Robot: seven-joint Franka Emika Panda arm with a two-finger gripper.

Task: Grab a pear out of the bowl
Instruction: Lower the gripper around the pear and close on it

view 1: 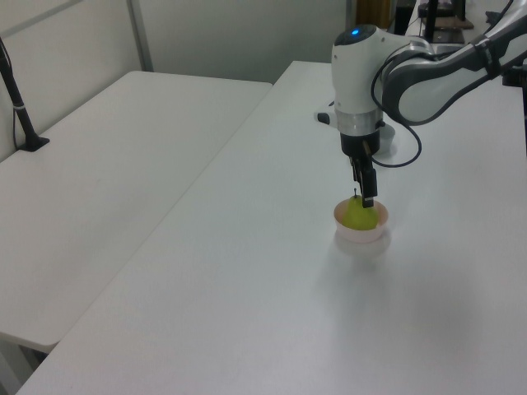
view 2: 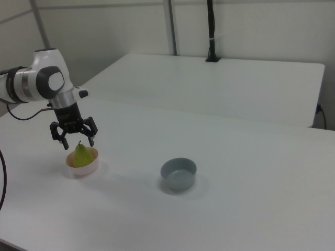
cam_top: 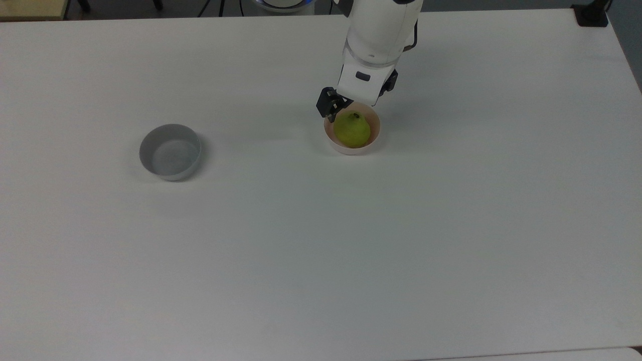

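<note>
The pear (cam_top: 352, 129) sits upright in the pink bowl (cam_top: 368, 143), its dark stem pointing up. The bowl stands on the white table (cam_top: 321, 250), nearer the top view's far edge than its near edge and a little toward the top view's right of the middle.

The gripper (view 2: 77, 142) hangs just above the bowl with its fingers spread wide apart, one on each side of the pear's top. In the right view the two black fingers (view 2: 90, 140) straddle the stem, their tips about level with the top of the pear and not touching it. In the left view the gripper (view 1: 367, 200) shows edge on, its tip down by the stem. In the top view the white wrist of the arm (cam_top: 377, 40) covers the far rim of the bowl, and one black finger (cam_top: 329, 106) shows at the top view's left of the pear.

A grey bowl (cam_top: 170, 152) stands on the same table, well apart from the pink bowl, toward the top view's left.
</note>
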